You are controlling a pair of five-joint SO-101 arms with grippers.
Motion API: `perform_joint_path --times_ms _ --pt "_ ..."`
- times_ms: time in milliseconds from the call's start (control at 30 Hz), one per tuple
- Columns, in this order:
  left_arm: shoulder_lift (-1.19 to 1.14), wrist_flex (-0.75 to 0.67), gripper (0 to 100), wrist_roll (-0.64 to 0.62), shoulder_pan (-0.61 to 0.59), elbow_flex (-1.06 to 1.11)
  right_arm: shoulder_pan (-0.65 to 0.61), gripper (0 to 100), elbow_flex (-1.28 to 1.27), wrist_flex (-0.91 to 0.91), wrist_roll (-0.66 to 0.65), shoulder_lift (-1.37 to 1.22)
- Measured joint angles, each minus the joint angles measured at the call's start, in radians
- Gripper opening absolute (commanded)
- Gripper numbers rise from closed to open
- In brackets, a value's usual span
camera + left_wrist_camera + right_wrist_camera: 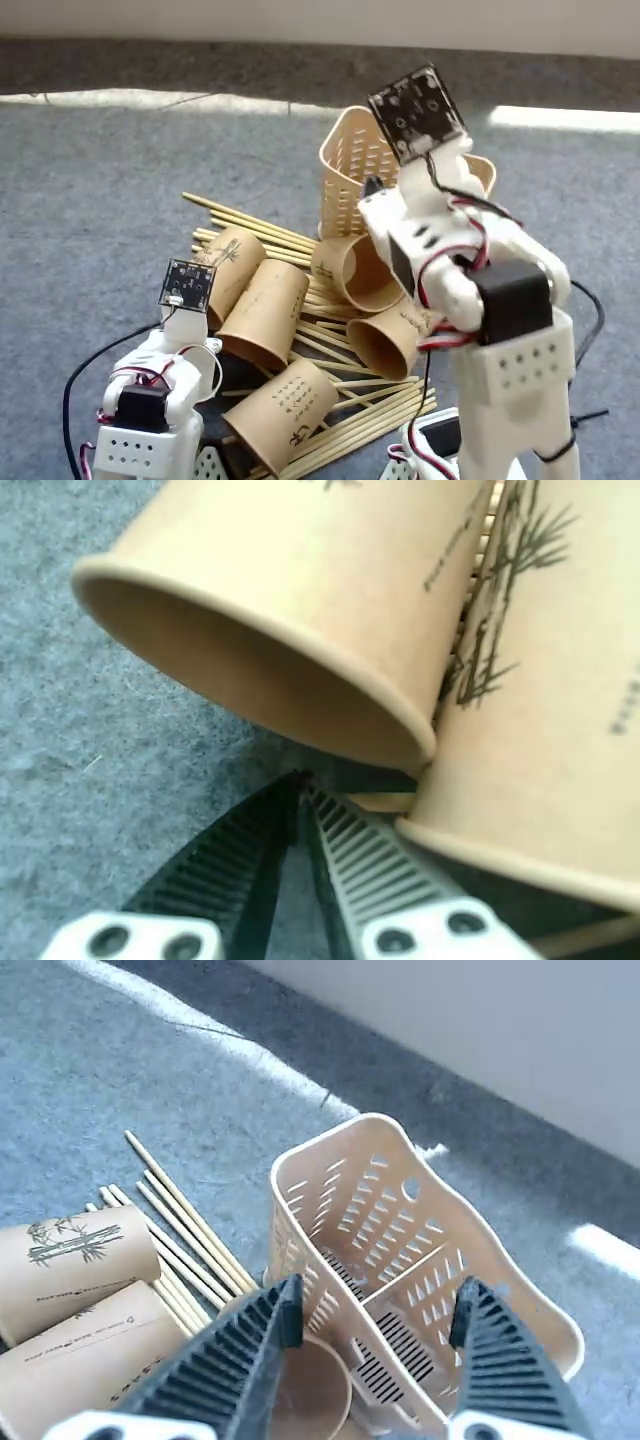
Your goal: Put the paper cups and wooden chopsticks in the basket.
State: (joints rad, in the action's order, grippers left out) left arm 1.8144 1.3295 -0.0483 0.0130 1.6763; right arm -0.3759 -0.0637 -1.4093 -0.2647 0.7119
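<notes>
Right tool agape, empty, above the divided basket; left tool seemingly closed beside paper cup.

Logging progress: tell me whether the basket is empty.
Empty, as far as visible: the basket shows bare slotted walls in both compartments; paper cups lie outside on the chopsticks.

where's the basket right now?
High view: basket stands upright at far centre, just behind the paper cups and chopsticks, partly hidden by the right arm.

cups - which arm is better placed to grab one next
Likely left: the left gripper, shut, sits low beside a cup. The right gripper hangs open, high up by the basket, holding nothing.
</notes>
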Motion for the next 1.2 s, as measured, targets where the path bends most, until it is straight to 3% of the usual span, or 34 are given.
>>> perform_joint_path --times_ms 400,767,1000,1200 --pt "0.000 0.000 1 0.000 0.000 0.000 -0.120 24.2 -0.311 -0.012 0.215 0.063" --pt "0.000 0.000 1 0.000 0.000 0.000 -0.186 24.1 -0.671 0.347 0.247 0.063" --pt "0.000 0.000 1 0.000 0.000 0.000 -0.186 23.8 -0.810 0.485 0.253 0.063" --pt "0.000 0.000 1 0.000 0.000 0.000 -0.186 5.3 -0.887 0.542 0.253 0.063"
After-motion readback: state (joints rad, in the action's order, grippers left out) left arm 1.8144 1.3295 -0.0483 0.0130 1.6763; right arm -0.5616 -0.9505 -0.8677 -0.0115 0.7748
